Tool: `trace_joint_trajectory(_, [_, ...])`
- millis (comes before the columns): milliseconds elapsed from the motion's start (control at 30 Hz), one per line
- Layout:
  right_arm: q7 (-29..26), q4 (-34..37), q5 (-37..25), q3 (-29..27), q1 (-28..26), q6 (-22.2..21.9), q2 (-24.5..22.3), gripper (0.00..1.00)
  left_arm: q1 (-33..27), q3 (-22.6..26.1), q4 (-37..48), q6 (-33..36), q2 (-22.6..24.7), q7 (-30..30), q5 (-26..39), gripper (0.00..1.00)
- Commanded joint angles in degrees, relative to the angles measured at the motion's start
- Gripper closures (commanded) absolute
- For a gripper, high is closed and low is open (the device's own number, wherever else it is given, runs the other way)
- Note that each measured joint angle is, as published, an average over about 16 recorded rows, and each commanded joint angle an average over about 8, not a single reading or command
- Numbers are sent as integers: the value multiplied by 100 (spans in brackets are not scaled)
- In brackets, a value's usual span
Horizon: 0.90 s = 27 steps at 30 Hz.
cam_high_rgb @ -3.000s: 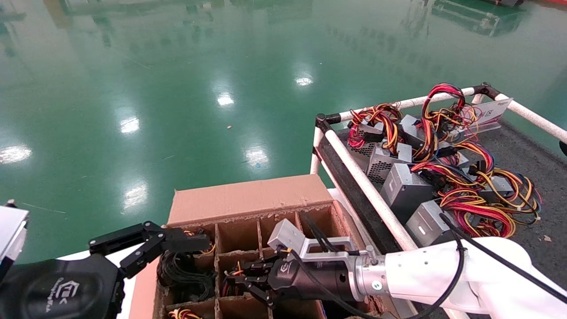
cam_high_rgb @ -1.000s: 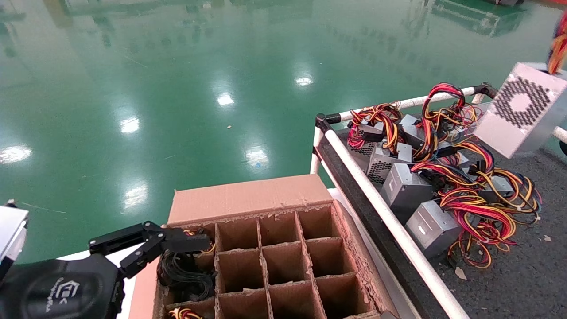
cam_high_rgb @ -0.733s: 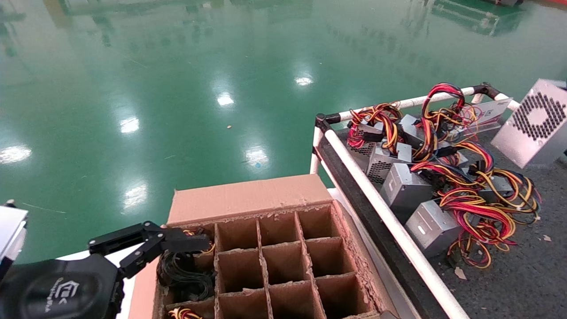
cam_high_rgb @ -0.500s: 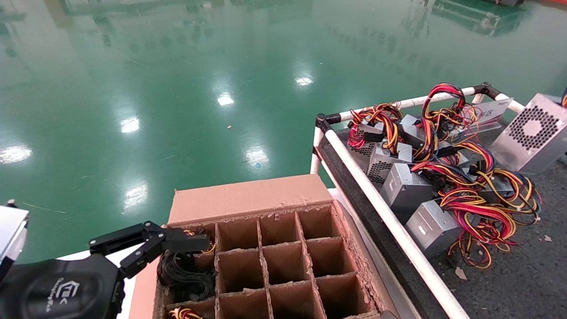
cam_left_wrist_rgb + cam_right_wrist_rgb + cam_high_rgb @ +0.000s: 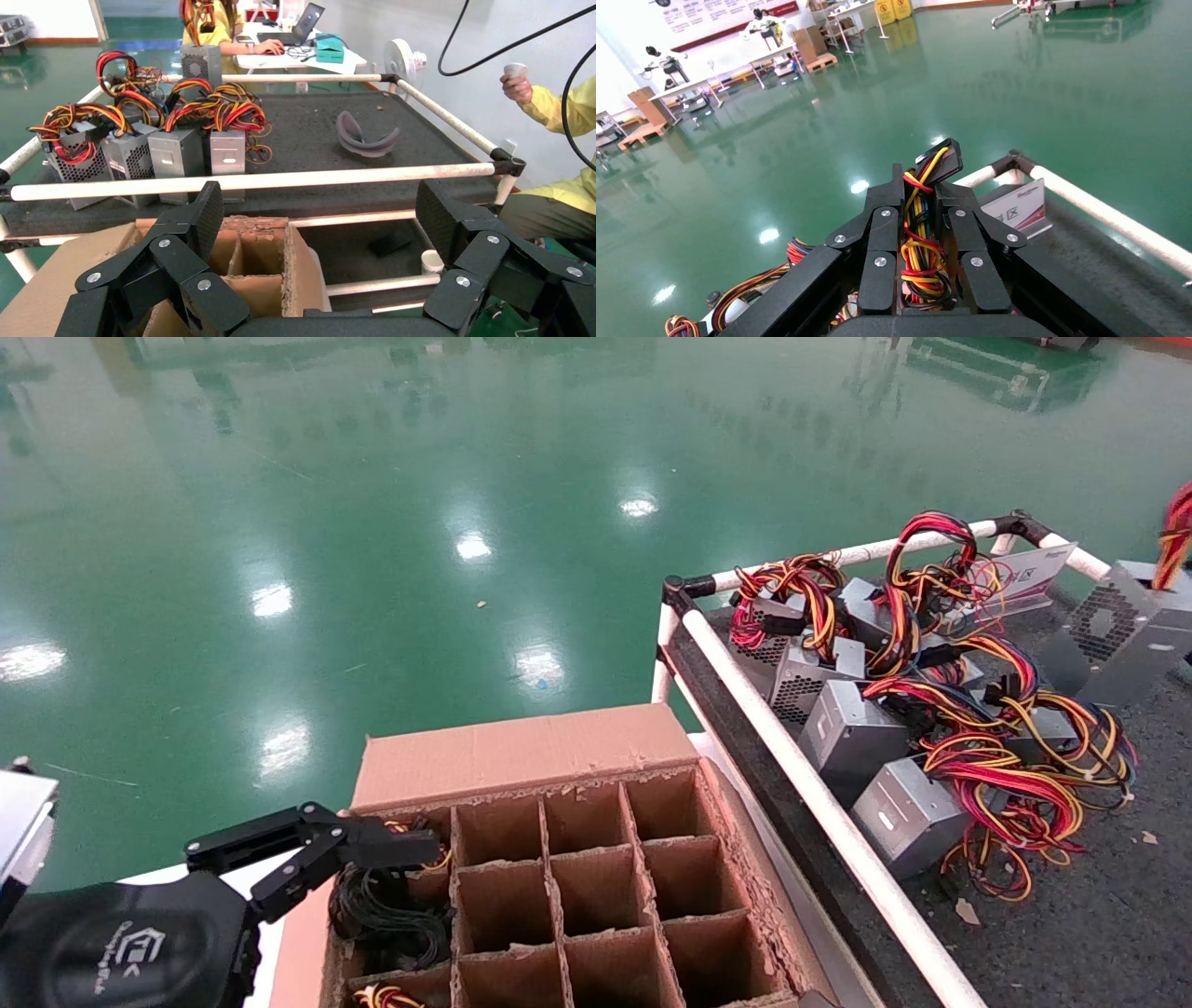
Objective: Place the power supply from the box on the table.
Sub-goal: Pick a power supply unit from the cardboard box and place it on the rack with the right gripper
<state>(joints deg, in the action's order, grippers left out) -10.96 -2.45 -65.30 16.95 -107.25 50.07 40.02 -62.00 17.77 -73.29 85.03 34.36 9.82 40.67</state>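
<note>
Power supply [image 5: 1122, 633] is seen at the far right of the table [image 5: 1099, 933], grille face toward the camera, tilted, low over or just touching the felt; contact cannot be confirmed. Its wire bundle [image 5: 921, 247] is held clamped between the fingers of the right tool [image 5: 921, 270], wires running up out of the jaws. Placing step is judged to be in hand, nearly done. Next move calls for the unit to be settled flat on bare felt beside the other supplies [image 5: 908, 747], then the wires let go and the tool lifted clear without snagging. Box [image 5: 568, 896] is seen with most cells emptied; a black cable coil [image 5: 386, 917] remains in one. Left tool [image 5: 320, 270] hangs spread wide at the box's left edge, idle.
</note>
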Motion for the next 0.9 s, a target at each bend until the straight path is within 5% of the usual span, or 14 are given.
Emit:
trace_joint_trajectory(33, [46, 60, -6, 3, -2, -96, 98, 100, 0, 0, 0, 0, 0, 0, 0, 0])
trace_joint_trajectory(500, [387, 185, -120, 84, 362, -220, 653, 100, -1, 4, 0, -2, -1, -2, -2, 0])
trace_joint_trajectory(900, [222, 147, -183, 136, 457, 994, 767, 100, -1, 6, 0, -3, -3, -3, -4, 0])
